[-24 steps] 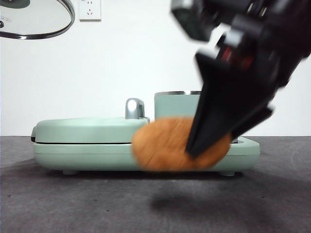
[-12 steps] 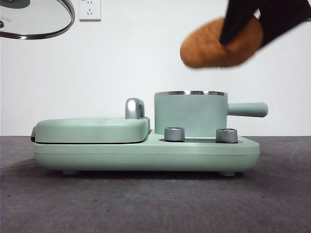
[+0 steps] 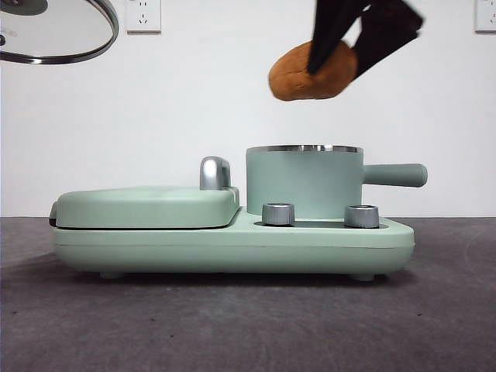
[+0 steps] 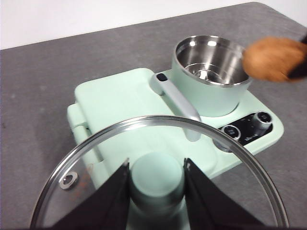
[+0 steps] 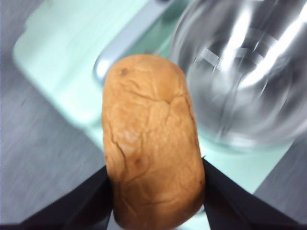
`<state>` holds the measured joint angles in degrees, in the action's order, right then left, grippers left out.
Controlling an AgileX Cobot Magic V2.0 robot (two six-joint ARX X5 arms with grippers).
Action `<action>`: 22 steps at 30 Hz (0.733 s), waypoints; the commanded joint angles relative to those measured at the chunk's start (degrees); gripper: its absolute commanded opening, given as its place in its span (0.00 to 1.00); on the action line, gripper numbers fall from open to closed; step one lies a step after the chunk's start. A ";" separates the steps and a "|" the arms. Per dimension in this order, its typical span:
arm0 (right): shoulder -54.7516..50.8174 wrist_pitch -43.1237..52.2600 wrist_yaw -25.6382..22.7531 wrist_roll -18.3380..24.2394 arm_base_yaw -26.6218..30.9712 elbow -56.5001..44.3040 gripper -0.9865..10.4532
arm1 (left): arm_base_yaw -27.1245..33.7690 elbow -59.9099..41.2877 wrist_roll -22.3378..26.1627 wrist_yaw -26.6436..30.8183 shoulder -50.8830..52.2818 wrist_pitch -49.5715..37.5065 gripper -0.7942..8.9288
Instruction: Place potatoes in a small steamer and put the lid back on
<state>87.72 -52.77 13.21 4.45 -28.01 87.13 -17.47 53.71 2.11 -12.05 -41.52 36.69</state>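
My right gripper is shut on the orange-brown potato and holds it in the air above the open small steamer, a mint-green pot with a steel rim and side handle. The right wrist view shows the potato between the jaws with the steel pot interior beside it. My left gripper is shut on the green knob of the glass lid, held high at the left; the lid's rim shows at the front view's top left corner. The left wrist view shows the steamer and potato.
The steamer stands on a mint-green cooker base with two steel knobs in front. A flat green griddle cover with a steel handle lies shut to the pot's left. The table is dark grey.
My right gripper lifted the potato from in front of the cooker, up and then left, to a spot above the steamer. The lid has stayed in place.
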 commanded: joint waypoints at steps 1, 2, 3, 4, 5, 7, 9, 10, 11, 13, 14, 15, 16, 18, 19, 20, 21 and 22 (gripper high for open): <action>4.79 1.29 -0.22 2.03 0.96 4.79 0.27 | -0.11 0.87 0.46 0.28 -0.09 -1.95 0.09; 6.54 1.77 -0.24 2.05 1.38 6.27 0.27 | -0.11 0.87 0.46 0.28 -0.09 -1.95 0.09; 8.00 2.01 -0.22 2.08 1.77 7.61 0.27 | -0.11 0.87 0.48 0.31 -0.09 -1.95 0.09; 9.46 2.27 -0.22 2.08 2.16 8.79 0.27 | -0.11 0.87 0.48 0.37 -0.09 -1.95 0.09; 11.02 2.40 -0.24 2.19 2.62 10.01 0.27 | -0.11 0.87 0.48 0.52 -0.09 -1.95 0.09; 13.46 2.64 -0.22 2.23 3.43 11.76 0.27 | -0.11 0.87 0.46 0.72 -0.09 -1.95 0.09; 15.50 3.17 -0.24 2.25 4.15 12.83 0.27 | -0.11 0.87 0.46 0.72 -0.09 -1.95 0.09; 16.22 3.61 -0.22 2.27 4.44 12.96 0.27 | -0.11 0.87 0.46 0.72 -0.09 -1.95 0.09; 16.96 4.17 -0.22 2.29 4.72 12.96 0.27 | -0.11 0.87 0.46 0.74 -0.09 -1.95 0.09; 18.23 4.61 -0.24 2.38 5.31 12.96 0.27 | -0.11 0.87 0.46 0.74 -0.09 -1.92 0.09; 18.84 4.74 -0.24 2.47 5.53 12.96 0.27 | -0.11 0.87 0.46 0.72 -0.09 -1.92 0.09; 19.50 4.85 -0.22 2.49 5.77 12.96 0.27 | -0.11 0.87 0.44 0.72 -0.09 -1.92 0.09; 19.89 4.83 -0.22 2.51 5.92 12.96 0.27 | -0.11 0.87 0.44 0.72 -0.09 -1.92 0.09; 20.94 5.16 -0.22 2.54 6.19 12.96 0.27 | -0.11 0.85 0.44 0.72 -0.09 -1.95 0.09; 21.35 5.27 -0.20 2.56 6.19 12.96 0.27 | -0.11 0.87 0.44 0.72 -0.09 -1.92 0.09; 21.73 5.35 -0.20 2.60 6.19 12.96 0.27 | -0.11 0.87 0.44 0.74 -0.09 -1.95 0.09; 22.38 5.66 -0.20 2.62 6.19 12.96 0.27 | -0.11 0.87 0.46 0.72 -0.09 -1.95 0.09; 23.08 5.88 -0.22 2.62 6.19 12.96 0.27 | -0.11 0.87 0.46 0.72 -0.09 -1.95 0.09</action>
<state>109.32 -47.29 13.10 6.22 -21.58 98.56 -17.47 53.71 2.11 -11.42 -41.56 36.71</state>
